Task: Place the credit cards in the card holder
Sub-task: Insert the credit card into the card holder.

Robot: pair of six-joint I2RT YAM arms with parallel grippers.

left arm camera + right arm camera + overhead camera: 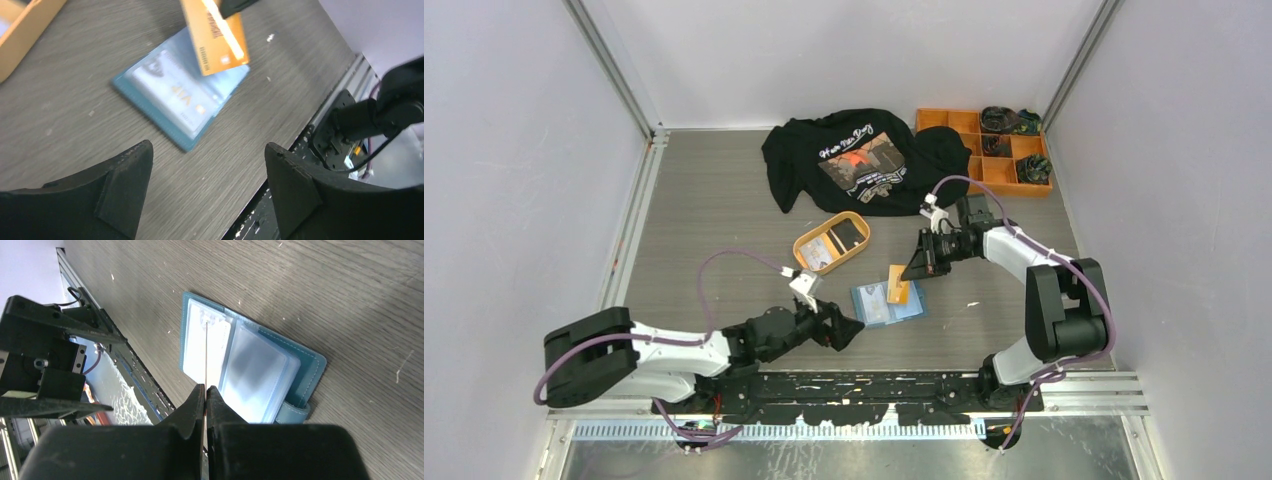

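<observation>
Right gripper [205, 390] pinches a glossy orange barcode card [215, 37] over the open teal card holder [305, 371] (white "VIP" card [172, 92] sleeved inside); left gripper [208, 149] fingers apart.

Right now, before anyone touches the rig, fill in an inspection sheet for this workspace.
Surface: grey wood-grain table, a few light specks.
Job's things: teal card holder lies open, a pale card in one sleeve; orange card held over it; two cards in the oval tray.
Clutter: black T-shirt; orange compartment box holding dark items.
Fingers: left fingers open, empty; right fingers shut on the orange card.
Cables: purple cables loop over both arms.
Surroundings: plain pale walls; metal frame rails, a black slotted beam along the front edge.
</observation>
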